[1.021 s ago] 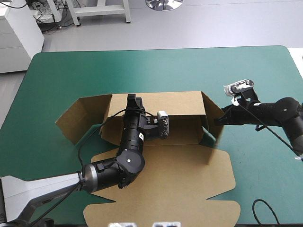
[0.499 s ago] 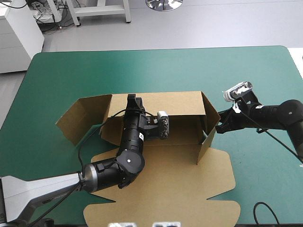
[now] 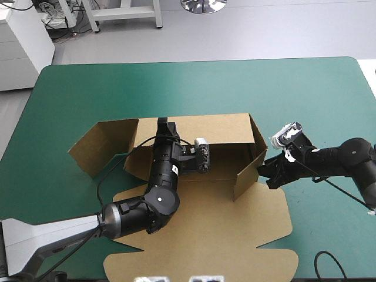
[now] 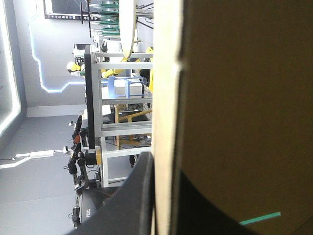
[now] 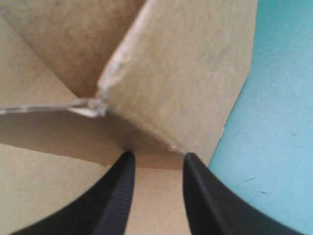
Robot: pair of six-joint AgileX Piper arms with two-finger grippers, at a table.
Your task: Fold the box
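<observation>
The brown box (image 3: 226,164) lies mid-table on the teal-green cover (image 3: 294,88), its long axis left to right, raised back wall (image 3: 217,126) toward the far edge, flat lid (image 3: 205,247) toward the robot. The left arm (image 3: 160,197) lies across it and hides part of it. The left gripper (image 3: 165,123) pinches the back wall's top. The right gripper (image 5: 155,155), fingers slightly apart and empty, touches the tilted right flap (image 3: 247,170).

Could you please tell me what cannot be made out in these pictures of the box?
High view: the part of the box under the left gripper and its arm.
Left wrist view: the rest of the box, behind the raised wall.
Right wrist view: the box's inside, behind the side flap.
</observation>
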